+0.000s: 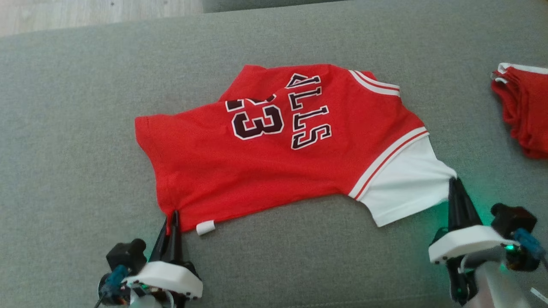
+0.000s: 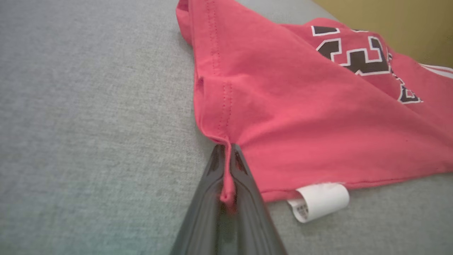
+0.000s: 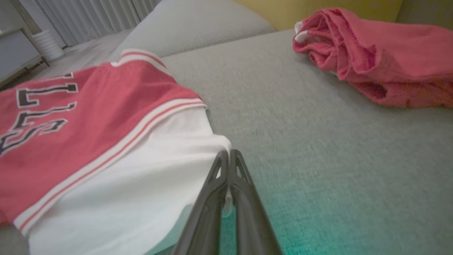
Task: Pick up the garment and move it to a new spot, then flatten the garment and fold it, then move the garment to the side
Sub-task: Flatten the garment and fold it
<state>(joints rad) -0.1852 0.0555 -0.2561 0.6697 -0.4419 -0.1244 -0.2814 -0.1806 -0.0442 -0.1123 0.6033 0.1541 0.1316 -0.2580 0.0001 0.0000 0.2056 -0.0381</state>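
The jersey (image 1: 274,145) lies in the middle of the grey couch (image 1: 64,128), spread out sideways with its black letters and number facing up. Most of it is red. A white part sticks out on the robot's right side, past a band of white and red stripes. It is not flat yet: the cloth rises in soft bumps, and its far edge looks folded over near the number. A small white tag (image 1: 205,227) curls out from the near edge. Just beside the tag, the left gripper (image 1: 174,214) is closed tight on the red corner, and a bit of red cloth sits squeezed between its two dark fingers. The right gripper (image 1: 454,182) is closed too, pinching the tip of the white part. The two grips are well apart, one at each end of the near edge. I think this is so the robot can lift the jersey by both ends, or pull it straight and smooth, without it bunching up. Far off on the right lies another red cloth (image 1: 524,111) in a heap, apart from the jersey. A strip of pale floor (image 1: 85,13) shows behind the couch.
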